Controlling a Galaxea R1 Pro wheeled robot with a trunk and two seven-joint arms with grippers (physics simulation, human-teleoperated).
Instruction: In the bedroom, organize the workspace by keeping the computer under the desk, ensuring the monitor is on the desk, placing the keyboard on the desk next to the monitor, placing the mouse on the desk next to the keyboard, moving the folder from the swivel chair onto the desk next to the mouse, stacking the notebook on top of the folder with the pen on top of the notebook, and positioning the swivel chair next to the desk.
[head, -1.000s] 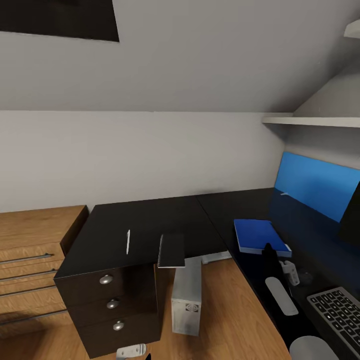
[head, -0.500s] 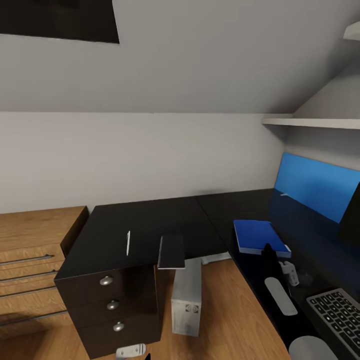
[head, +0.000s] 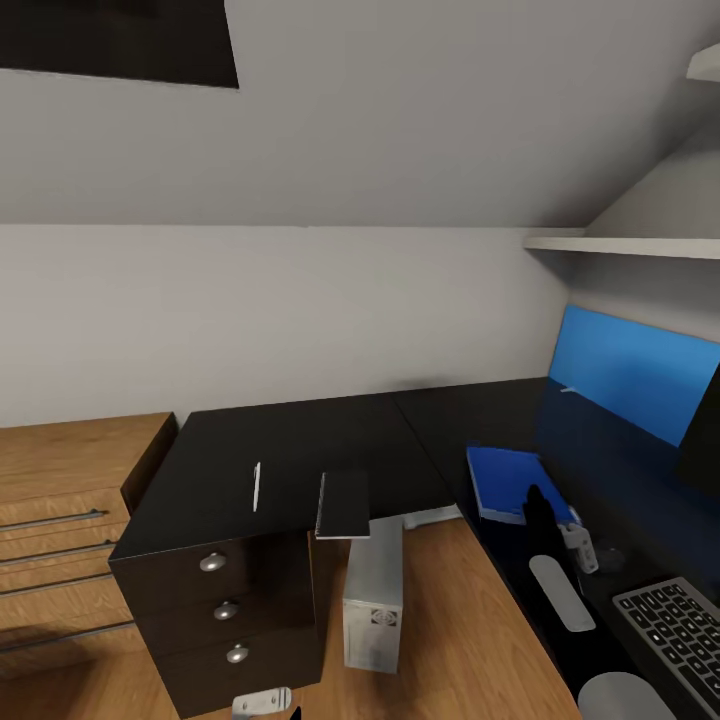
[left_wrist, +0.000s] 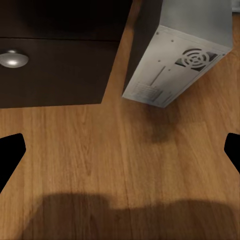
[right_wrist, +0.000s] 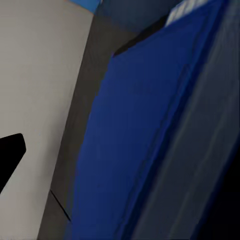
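The blue folder (head: 508, 478) lies on the black desk (head: 300, 440) and looks slightly askew. My right gripper (head: 537, 506) stands open at its near edge, and the folder (right_wrist: 135, 140) is close up in the right wrist view. The white pen (head: 256, 486) and the grey notebook (head: 343, 502) rest on the desk's left wing, the notebook overhanging the front edge. The computer (head: 373, 590) stands on the floor under that edge. The keyboard (head: 675, 625) and the monitor's dark edge (head: 703, 425) are at the right. My left gripper (left_wrist: 120, 155) hangs open above the floor beside the computer (left_wrist: 175, 55). I cannot make out the mouse; the swivel chair is out of view.
Dark drawers with silver knobs (head: 225, 608) fill the desk's left end, beside a light wood cabinet (head: 60, 520). A blue wall panel (head: 630, 370) and a white shelf (head: 620, 242) sit above the desk's right wing. Wood floor (head: 450, 640) lies open inside the L.
The folder has shifted a little toward me and now sits slightly skewed at the right gripper. The pen, notebook, computer and left arm have not moved.
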